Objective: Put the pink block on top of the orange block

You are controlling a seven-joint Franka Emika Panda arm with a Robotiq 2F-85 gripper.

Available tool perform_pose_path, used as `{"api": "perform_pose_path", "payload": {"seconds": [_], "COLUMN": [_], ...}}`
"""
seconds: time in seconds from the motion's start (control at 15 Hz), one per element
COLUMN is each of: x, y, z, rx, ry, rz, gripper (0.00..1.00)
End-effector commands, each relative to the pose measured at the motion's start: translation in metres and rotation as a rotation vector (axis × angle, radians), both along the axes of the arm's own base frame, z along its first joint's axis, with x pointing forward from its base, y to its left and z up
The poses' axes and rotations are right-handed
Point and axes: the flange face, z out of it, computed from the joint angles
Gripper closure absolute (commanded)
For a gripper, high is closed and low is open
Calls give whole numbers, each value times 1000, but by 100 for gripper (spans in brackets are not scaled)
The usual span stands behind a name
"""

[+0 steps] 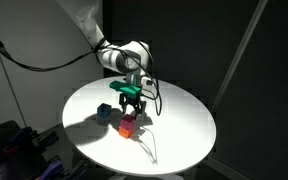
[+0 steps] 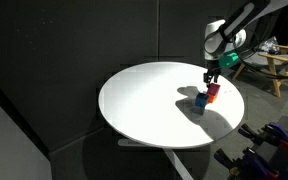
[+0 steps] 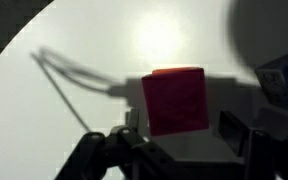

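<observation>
Pink block (image 3: pixel 176 100) against orange block (image 3: pixel 176 72), directly beneath the wide, empty gripper (image 1: pixel 132 104).

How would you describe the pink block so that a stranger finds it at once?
Look at the round white table, directly under the gripper. Two cubes sit there one above the other: the pink block is the upper one, over the orange block. The blue cube beside them stands on another block.
</observation>
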Motion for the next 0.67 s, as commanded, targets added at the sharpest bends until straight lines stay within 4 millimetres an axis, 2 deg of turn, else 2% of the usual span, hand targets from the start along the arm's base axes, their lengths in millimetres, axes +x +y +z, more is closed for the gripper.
{"api": "perform_pose_path", "payload": {"seconds": [0.0, 0.6], "x": [5, -3], "y": [-5, 1], "z": [2, 20], "rx": [-5, 2], "ry": [-3, 6], "rz": [-5, -6], "gripper": [0, 0]}}
